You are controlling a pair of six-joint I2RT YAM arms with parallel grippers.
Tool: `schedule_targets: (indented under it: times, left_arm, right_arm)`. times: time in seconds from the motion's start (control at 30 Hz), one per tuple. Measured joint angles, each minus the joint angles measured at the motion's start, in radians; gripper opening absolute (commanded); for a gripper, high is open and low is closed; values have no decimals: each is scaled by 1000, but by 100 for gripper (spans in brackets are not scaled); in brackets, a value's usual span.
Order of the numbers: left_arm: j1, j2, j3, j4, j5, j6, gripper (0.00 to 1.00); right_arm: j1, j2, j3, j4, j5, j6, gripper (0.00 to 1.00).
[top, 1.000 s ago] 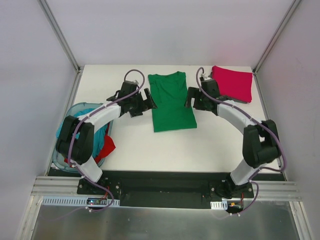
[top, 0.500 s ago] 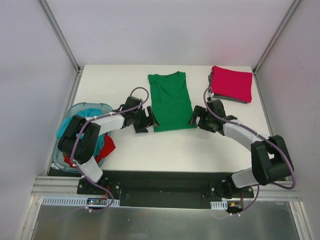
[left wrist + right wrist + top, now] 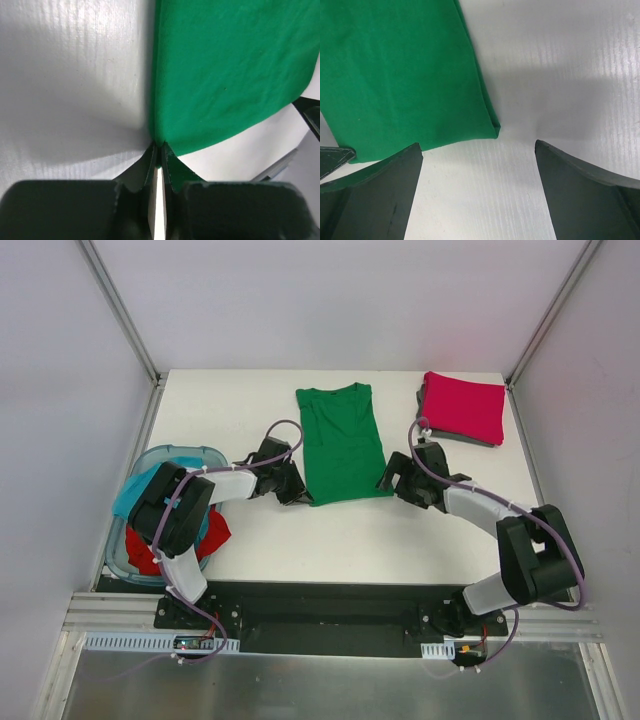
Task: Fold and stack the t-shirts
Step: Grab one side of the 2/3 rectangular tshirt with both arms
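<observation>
Pinching the green t-shirt (image 3: 342, 445) by its corner is the left hand (image 3: 158, 151).

Green t-shirt (image 3: 342, 445) lying flat mid-table, crimson-pink t-shirt (image 3: 463, 406) folded, far-right corner

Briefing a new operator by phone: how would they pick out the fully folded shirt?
Start at the far right corner of the white table. The crimson-pink shirt lies there. It alone is a compact folded square; the green shirt mid-table lies long.
</observation>
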Motion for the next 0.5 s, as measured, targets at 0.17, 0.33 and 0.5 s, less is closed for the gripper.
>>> schedule_targets:
  times: [0.17, 0.33, 0.5]
  left_arm:
    - [0, 12, 3, 10, 2, -5, 0]
    - [0, 12, 3, 10, 1, -5, 0]
    - [0, 11, 3, 11, 0, -5, 0]
  right_arm:
    - [0, 22, 0, 0, 3, 16, 99]
    - [0, 41, 5, 8, 7, 29, 84]
    - [-3, 90, 37, 29, 10, 48, 61]
